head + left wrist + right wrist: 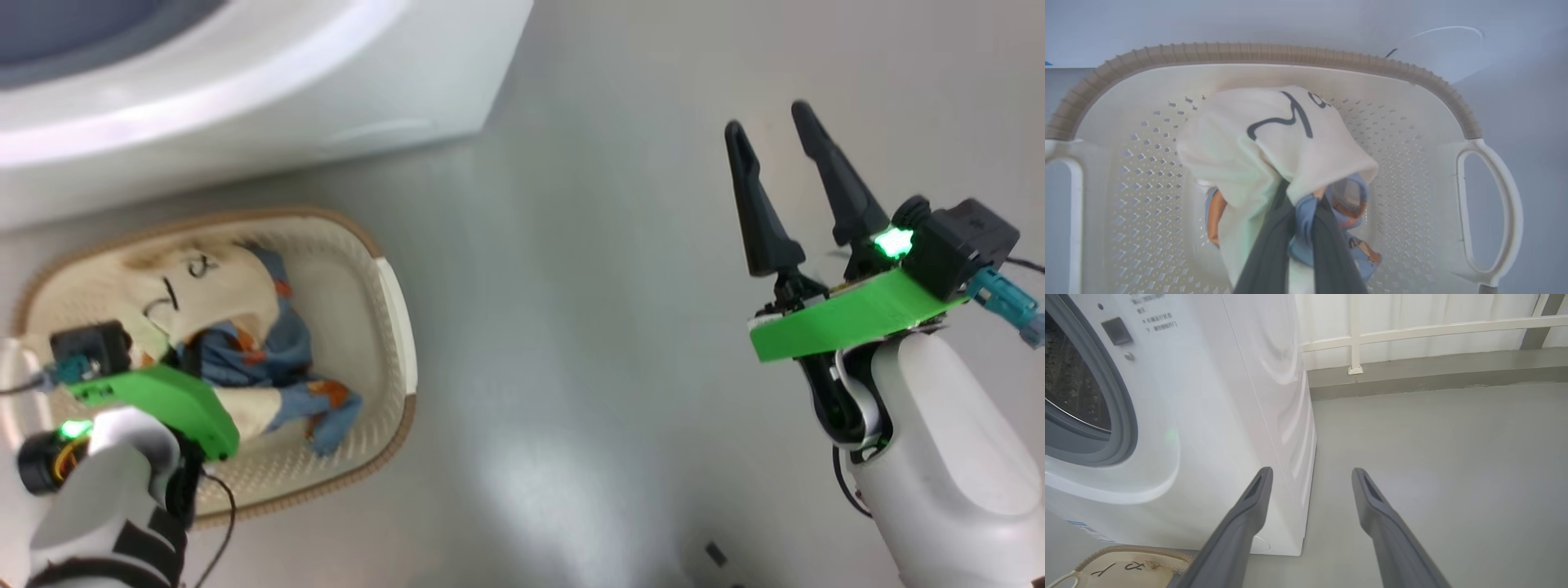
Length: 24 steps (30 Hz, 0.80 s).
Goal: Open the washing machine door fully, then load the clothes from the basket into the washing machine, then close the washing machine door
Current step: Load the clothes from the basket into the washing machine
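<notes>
**Left fingers clenched on the clothes in the basket, right fingers spread over the floor**

At the left of the head view, the basket (393, 327) stands on the grey floor (612, 343), just in front of the washing machine (326, 90). The clothes (245, 343) lie in a heap inside the basket, around its middle, with cream fabric with black marks on top and blue fabric with orange prints under and beside it. The left gripper (1306, 199) reaches down into the basket. In the left wrist view its two dark fingers (1267, 253) are pinched together on a fold of blue cloth at the edge of the cream piece.

The washing machine's front corner sits near the basket. In the right wrist view its grey seal (1124, 416) rings the dark drum.

To the right, well apart from the basket, the right gripper (769, 118) hangs over the floor, its fingers parted wide and grasping nothing.
</notes>
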Tool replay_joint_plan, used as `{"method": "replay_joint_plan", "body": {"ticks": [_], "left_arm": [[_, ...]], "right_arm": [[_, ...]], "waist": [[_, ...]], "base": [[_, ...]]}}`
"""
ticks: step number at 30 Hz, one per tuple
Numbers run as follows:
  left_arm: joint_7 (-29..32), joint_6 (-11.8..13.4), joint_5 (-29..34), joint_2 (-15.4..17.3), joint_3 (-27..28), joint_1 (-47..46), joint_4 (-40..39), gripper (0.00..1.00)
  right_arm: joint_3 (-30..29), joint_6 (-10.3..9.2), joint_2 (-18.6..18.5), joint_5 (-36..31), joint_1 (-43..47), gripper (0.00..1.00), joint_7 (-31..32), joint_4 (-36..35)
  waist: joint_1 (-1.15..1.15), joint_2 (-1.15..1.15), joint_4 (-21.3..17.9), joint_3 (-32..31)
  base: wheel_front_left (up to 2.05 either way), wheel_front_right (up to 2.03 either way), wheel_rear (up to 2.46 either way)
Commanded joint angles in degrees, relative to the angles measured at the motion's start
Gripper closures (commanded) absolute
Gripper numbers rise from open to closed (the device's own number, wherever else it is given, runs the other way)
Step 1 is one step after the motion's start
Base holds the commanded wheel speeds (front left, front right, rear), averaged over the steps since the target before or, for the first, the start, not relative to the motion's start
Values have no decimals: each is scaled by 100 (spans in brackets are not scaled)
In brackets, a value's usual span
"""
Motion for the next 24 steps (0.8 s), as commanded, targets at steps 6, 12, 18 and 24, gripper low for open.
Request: {"method": "replay_joint_plan", "body": {"ticks": [6, 12, 18, 24], "left_arm": [[-259, -41, -139, 95, -48, 543, -218, 100], [-373, -42, -423, 31, -225, 978, -669, 100], [-444, -43, -680, 53, -459, 1311, -1325, 100], [-467, -43, -769, 102, -519, 1595, -2093, 100]], "right_arm": [[60, 25, -25, 110, 425, 0, -46, 30], [40, 25, -46, 171, 652, 0, -46, 140], [-3, 25, -131, 229, 878, 0, -46, 239], [-11, 25, -232, 272, 1082, 0, -46, 300]], "waist": [[1, 0, 203, -1162], [1, 0, 299, -1708], [1, 0, 441, -2161], [1, 0, 590, -2563]], "base": [[0, 0, 0], [0, 0, 0], [0, 0, 0], [0, 0, 0]]}}
